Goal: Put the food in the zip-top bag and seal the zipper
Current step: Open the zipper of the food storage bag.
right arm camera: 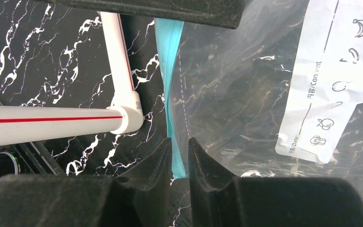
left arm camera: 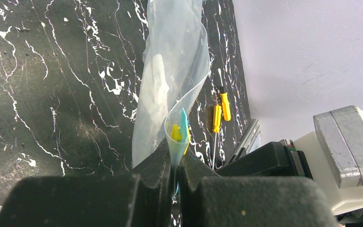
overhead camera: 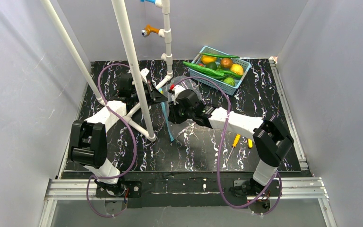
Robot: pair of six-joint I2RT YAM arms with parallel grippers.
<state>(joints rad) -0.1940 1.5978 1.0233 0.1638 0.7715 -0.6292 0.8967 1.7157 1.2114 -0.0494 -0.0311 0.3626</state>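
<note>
Nearest, two screwdrivers [overhead camera: 236, 140] lie on the dark marbled worktop [overhead camera: 189, 151] beside the right arm. Further in, at the middle, the left claw [left arm camera: 174, 158] is clamped tight on the clear zip-top bag [left arm camera: 170, 56] at its mouth edge, while the right claw [right arm camera: 179, 147] stands narrow with the teal zipper [right arm camera: 168, 52] in its gap; I cannot tell whether it pinches. The food [overhead camera: 220, 66] lies in the light-blue basket [overhead camera: 242, 77] at the far right corner, right next to the bag
</note>
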